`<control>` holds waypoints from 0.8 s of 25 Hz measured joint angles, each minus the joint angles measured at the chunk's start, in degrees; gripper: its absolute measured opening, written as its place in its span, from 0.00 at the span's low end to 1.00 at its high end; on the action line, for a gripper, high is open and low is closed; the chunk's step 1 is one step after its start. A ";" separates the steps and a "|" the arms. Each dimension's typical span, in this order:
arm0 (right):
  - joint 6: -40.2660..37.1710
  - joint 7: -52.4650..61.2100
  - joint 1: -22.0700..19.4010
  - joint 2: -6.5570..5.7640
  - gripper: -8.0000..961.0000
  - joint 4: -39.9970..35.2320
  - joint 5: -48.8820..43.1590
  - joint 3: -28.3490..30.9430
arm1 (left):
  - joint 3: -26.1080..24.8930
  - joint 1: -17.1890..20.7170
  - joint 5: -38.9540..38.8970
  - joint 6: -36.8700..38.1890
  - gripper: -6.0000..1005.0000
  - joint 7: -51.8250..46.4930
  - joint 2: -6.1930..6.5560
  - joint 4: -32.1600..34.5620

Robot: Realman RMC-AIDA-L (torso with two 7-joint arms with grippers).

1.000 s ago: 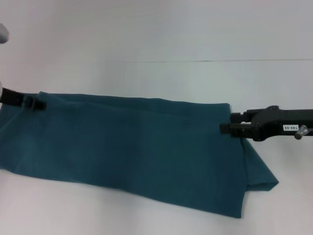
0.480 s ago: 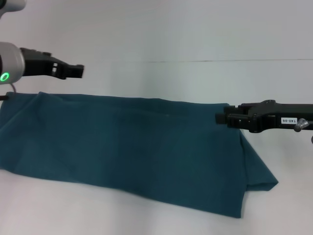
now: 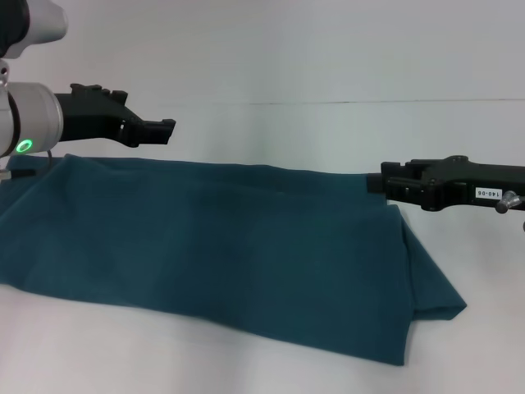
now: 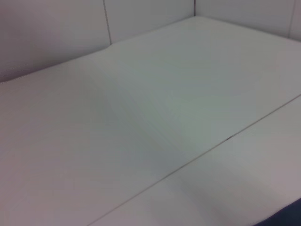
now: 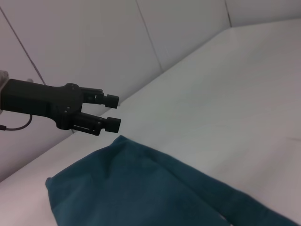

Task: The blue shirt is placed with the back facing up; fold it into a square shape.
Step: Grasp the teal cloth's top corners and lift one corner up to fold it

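Note:
The blue shirt [image 3: 221,254] lies flat on the white table [image 3: 328,66], folded into a long band with a plain side up and a loose flap at its right end. My left gripper [image 3: 168,127] is open and empty, raised above the shirt's far left corner. It also shows in the right wrist view [image 5: 113,112], with its fingers apart over the shirt [image 5: 141,188]. My right gripper [image 3: 373,184] hovers at the shirt's far right corner, open and holding no cloth.
A thin seam [image 3: 369,102] crosses the table behind the shirt. It also shows in the left wrist view [image 4: 197,155]. Bare white table lies in front of the shirt and behind it.
My left gripper has risen off the shirt's far left corner and moved right. My right gripper has lifted a little from the right edge. The shirt has stayed flat.

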 joint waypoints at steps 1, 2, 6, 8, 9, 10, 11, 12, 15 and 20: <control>0.20 -0.64 0.25 -0.01 0.45 0.58 0.15 0.36 | -0.42 0.01 -1.38 0.00 0.86 1.26 0.00 -0.43; 0.35 -1.58 0.74 -0.08 0.45 1.69 0.38 1.09 | -1.00 0.23 -3.67 0.06 0.85 3.13 0.01 -0.84; 0.41 -2.92 1.10 -0.06 0.45 2.41 0.88 1.93 | -3.36 1.14 -10.70 0.66 0.82 7.72 0.07 -1.79; 0.39 -4.14 0.94 0.00 0.45 3.02 2.00 2.09 | -5.91 1.52 -16.61 1.90 0.79 10.21 0.06 -2.77; 0.41 -4.87 0.81 0.00 0.45 3.60 2.75 2.17 | -7.46 1.62 -19.38 2.66 0.78 11.30 0.06 -3.44; 0.39 -6.24 0.67 -0.04 0.45 4.73 3.98 2.43 | -9.54 1.65 -23.04 3.96 0.76 13.03 0.05 -4.62; 0.39 -6.82 0.64 -0.08 0.45 5.22 4.41 2.64 | -11.79 1.61 -26.74 5.50 0.75 14.91 0.06 -5.98; 0.39 -6.82 0.64 -0.08 0.45 5.22 4.41 2.64 | -13.92 1.54 -30.38 7.54 0.74 16.91 0.06 -7.70; 0.39 -8.00 0.63 -0.16 0.45 5.90 4.88 3.60 | -20.20 0.95 -38.01 14.11 0.73 22.88 0.29 -13.20; 0.36 -8.00 1.07 -0.16 0.45 5.97 5.38 4.13 | -25.85 1.34 -43.03 20.66 0.70 27.04 0.68 -18.51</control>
